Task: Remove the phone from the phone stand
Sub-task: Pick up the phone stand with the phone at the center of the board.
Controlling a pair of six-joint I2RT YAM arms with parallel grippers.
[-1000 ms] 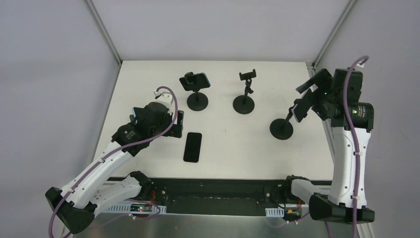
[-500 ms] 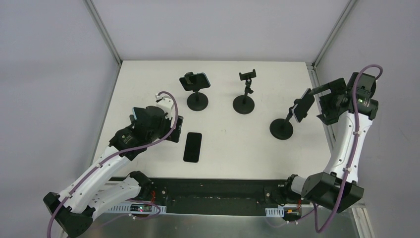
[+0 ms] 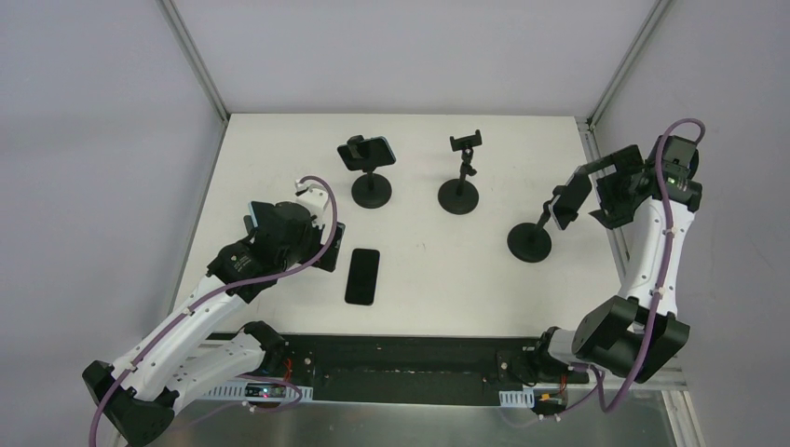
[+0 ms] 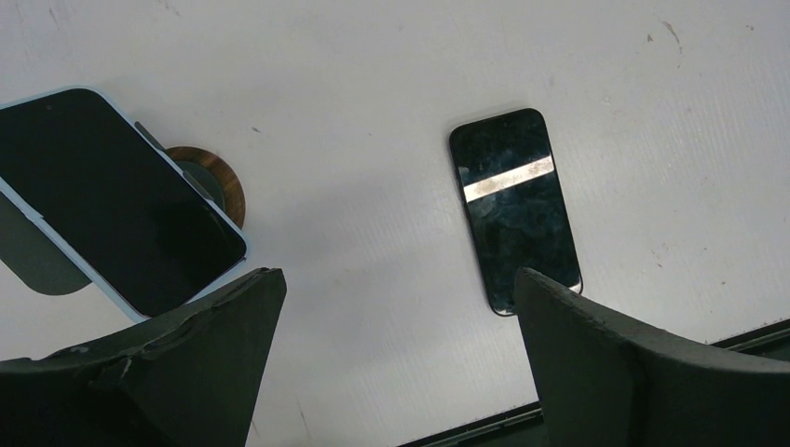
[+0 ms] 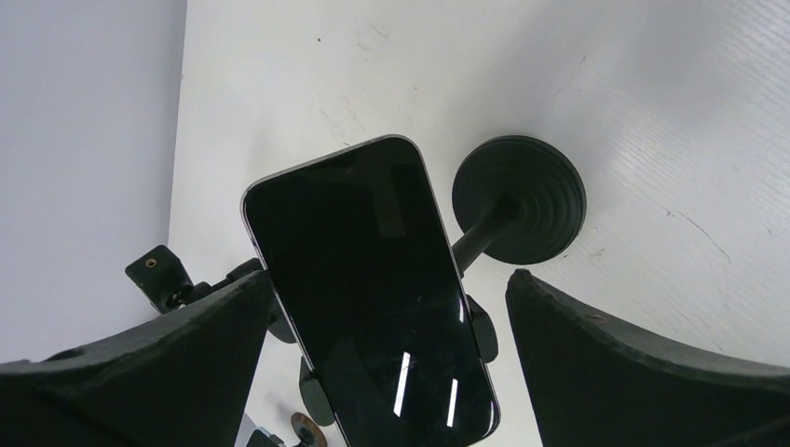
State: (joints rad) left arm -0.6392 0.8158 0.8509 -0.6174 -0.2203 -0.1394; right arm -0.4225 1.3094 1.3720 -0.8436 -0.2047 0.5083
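A dark phone (image 3: pixel 562 207) sits clamped in the right phone stand (image 3: pixel 529 242). In the right wrist view the phone (image 5: pixel 373 289) fills the centre above the stand's round base (image 5: pixel 519 198). My right gripper (image 5: pixel 391 279) is open, one finger on each side of the phone, apart from it; it also shows in the top view (image 3: pixel 585 191). My left gripper (image 3: pixel 333 247) is open and empty (image 4: pixel 396 279) above the table, beside a black phone (image 4: pixel 514 205) lying flat (image 3: pixel 362 276).
A left stand (image 3: pixel 372 191) holds a blue-edged phone (image 3: pixel 370 151), also in the left wrist view (image 4: pixel 112 200). A middle stand (image 3: pixel 459 196) has an empty clamp (image 3: pixel 466 142). The table's right edge (image 3: pixel 596 177) runs close behind the right gripper.
The right arm has swung its upper joints out to the right while its gripper stays open at the clamped phone. The left gripper has barely moved.
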